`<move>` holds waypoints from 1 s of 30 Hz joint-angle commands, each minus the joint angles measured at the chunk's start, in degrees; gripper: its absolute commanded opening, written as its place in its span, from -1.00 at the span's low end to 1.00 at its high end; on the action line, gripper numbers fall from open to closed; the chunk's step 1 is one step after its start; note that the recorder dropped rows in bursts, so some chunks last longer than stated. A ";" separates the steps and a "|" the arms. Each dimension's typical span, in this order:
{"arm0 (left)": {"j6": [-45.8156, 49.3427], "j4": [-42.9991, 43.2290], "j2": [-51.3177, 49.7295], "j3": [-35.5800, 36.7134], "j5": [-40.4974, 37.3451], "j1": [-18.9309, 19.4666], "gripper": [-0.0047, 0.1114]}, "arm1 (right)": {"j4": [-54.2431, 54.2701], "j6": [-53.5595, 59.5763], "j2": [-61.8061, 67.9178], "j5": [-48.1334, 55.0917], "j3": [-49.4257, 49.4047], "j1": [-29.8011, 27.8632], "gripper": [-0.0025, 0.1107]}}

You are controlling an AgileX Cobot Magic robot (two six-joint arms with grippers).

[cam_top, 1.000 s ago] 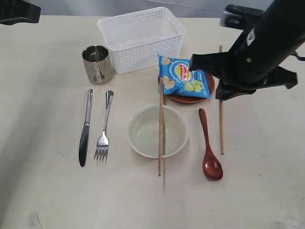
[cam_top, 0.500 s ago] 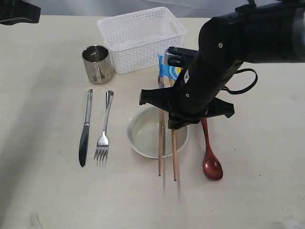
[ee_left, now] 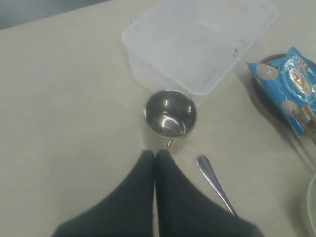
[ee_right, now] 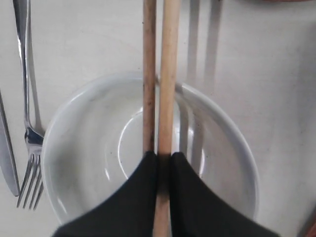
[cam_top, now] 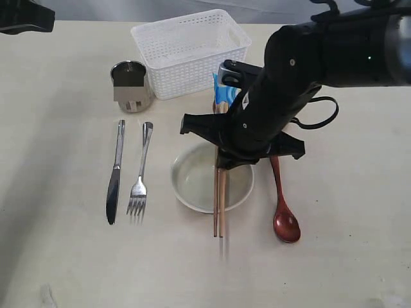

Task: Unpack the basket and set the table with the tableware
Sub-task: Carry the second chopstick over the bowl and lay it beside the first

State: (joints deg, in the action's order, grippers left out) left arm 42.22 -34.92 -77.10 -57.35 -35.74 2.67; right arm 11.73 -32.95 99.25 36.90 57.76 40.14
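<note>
My right gripper (ee_right: 164,158) is shut on one wooden chopstick (ee_right: 168,74) and holds it over the pale bowl (ee_right: 84,148), close beside the other chopstick (ee_right: 149,74), which lies across the bowl. In the exterior view the black right arm (cam_top: 276,96) covers the plate and most of the blue snack bag (cam_top: 221,94). The white basket (cam_top: 189,51) stands at the back, with the steel cup (cam_top: 130,85) to its left. Knife (cam_top: 115,170) and fork (cam_top: 140,168) lie left of the bowl (cam_top: 192,183), and the reddish spoon (cam_top: 282,205) lies to its right. My left gripper (ee_left: 155,154) is shut and empty, high above the table.
The left wrist view shows the snack bag (ee_left: 289,86) lying on the brown plate (ee_left: 259,91), the basket (ee_left: 197,44) beyond the cup, and a steel cutlery handle (ee_left: 215,182) on the table. The left arm (cam_top: 22,16) hangs at the back left corner.
The right arm swung left from beside the plate, carrying the chopstick over the bowl until it sits next to the other chopstick. The left gripper has not moved.
</note>
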 commanded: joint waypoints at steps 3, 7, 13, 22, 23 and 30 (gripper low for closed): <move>0.21 -0.23 0.40 0.33 -0.39 0.16 -0.92 | 0.23 0.80 -0.07 -0.80 0.15 0.11 -0.96; 0.21 -0.23 0.40 0.33 -0.49 0.16 -0.92 | 0.23 0.80 -0.07 -0.70 0.15 0.11 -0.96; 0.21 -0.23 0.40 0.33 -0.49 0.16 -0.92 | 0.23 2.32 -0.07 -0.46 0.15 0.11 -0.96; 0.21 0.03 0.40 0.33 -0.60 0.16 -0.92 | 0.33 2.58 -0.07 -0.71 0.15 0.11 -0.06; 0.21 0.03 0.40 0.33 -0.60 0.16 -0.92 | 0.33 2.58 -0.07 -0.73 0.15 0.11 0.02; 0.21 0.03 0.40 0.33 -0.60 0.16 -0.92 | 0.79 3.55 -0.07 -1.41 0.15 0.11 0.00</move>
State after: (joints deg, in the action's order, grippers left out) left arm 42.22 -34.92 -77.10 -57.35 -36.21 2.67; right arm 12.21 -30.96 99.25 36.11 57.76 40.14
